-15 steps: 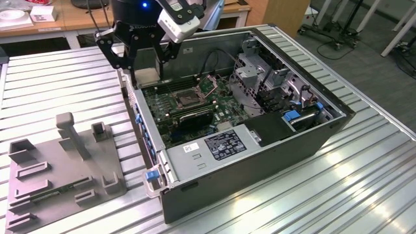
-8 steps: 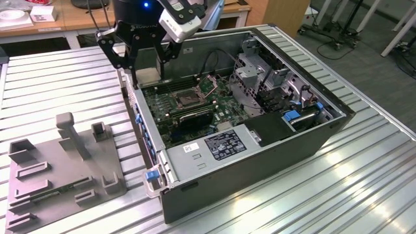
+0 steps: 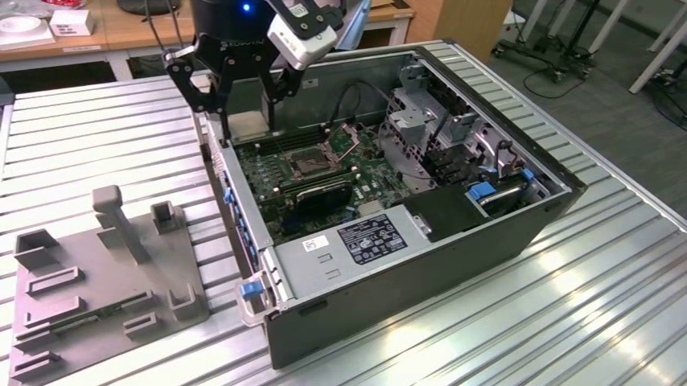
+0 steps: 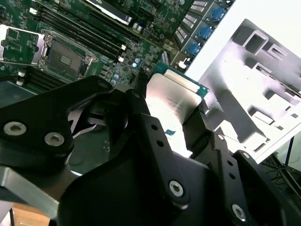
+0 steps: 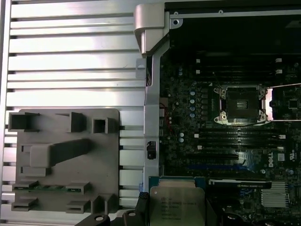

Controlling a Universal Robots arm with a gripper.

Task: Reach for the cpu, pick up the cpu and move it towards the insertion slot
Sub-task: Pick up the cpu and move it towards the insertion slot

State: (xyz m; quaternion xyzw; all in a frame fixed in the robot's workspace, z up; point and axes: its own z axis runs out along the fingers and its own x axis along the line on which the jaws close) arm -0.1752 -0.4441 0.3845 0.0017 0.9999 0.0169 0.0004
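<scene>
Hand (image 4: 176, 125) grips cpu (image 4: 171, 96) above table (image 3: 96, 129).

A lab or workshop: slatted aluminium bench (image 3: 601, 265), opened computer case (image 3: 429, 241), wheeled stands (image 3: 536, 56) behind.

Grey fixture tray (image 3: 96, 289) beside computer case (image 3: 451, 241)

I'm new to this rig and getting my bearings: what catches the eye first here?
The open computer case lying on the slatted table, its green board exposed. The gripper holds the cpu above the case's edge, short of the insertion slot. The grey fixture tray sits at the exterior view's left.
</scene>
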